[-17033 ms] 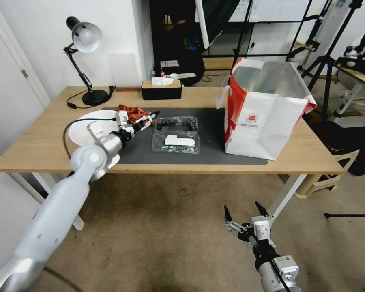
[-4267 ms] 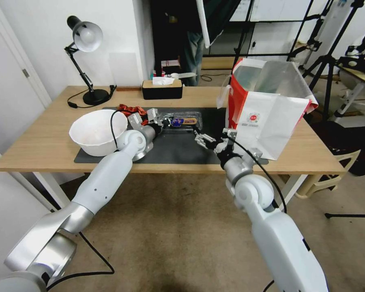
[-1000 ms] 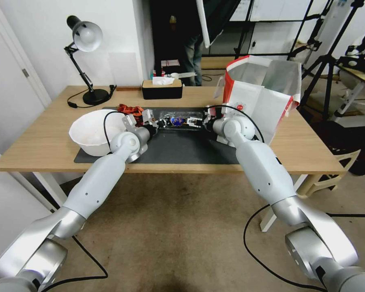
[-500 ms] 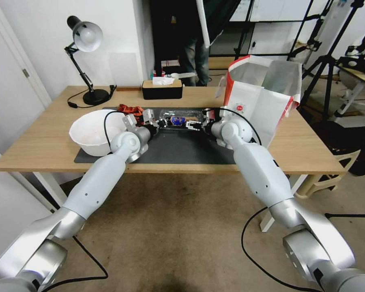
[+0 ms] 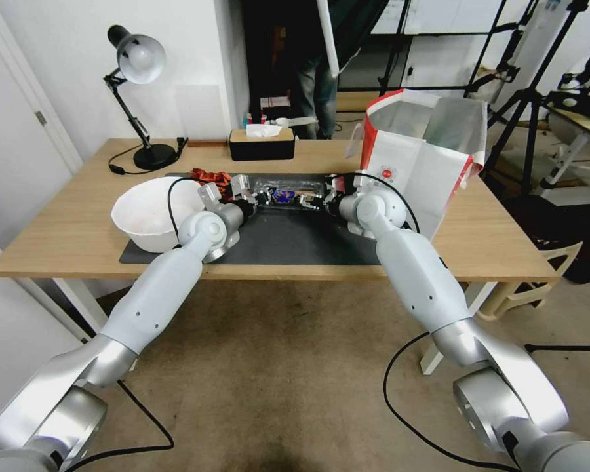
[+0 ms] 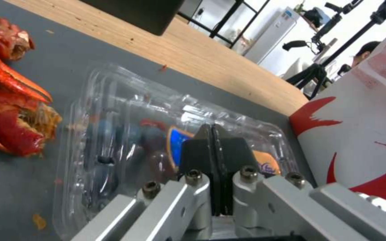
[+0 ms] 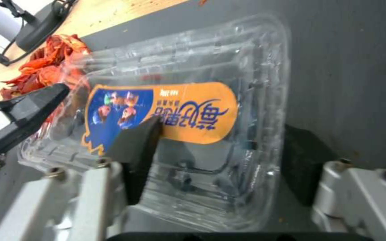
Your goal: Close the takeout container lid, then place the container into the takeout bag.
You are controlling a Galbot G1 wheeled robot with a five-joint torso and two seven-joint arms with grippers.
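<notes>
The takeout container (image 5: 288, 194) lies on the black mat with its lid (image 7: 179, 112) down, blue-orange label up. My left gripper (image 5: 261, 195) is shut, its tips (image 6: 211, 130) resting on the lid at the container's (image 6: 126, 110) left end. My right gripper (image 5: 313, 201) is open at the right end. One finger (image 7: 135, 147) lies over the lid and the other sits on the mat beside the box (image 7: 211, 67). The takeout bag (image 5: 432, 164) stands upright and open just right of the right wrist.
A white bowl (image 5: 144, 210) sits at the mat's left end, beside my left forearm. Red crawfish shells (image 5: 210, 177) lie behind it, close to the container's left end. A black tissue box (image 5: 261, 145) and a desk lamp (image 5: 137, 65) stand at the table's back.
Since 17 s ago the lid has gone from open to closed, and the right arm has come up to the table. Over the last second the right gripper stayed at the container's end.
</notes>
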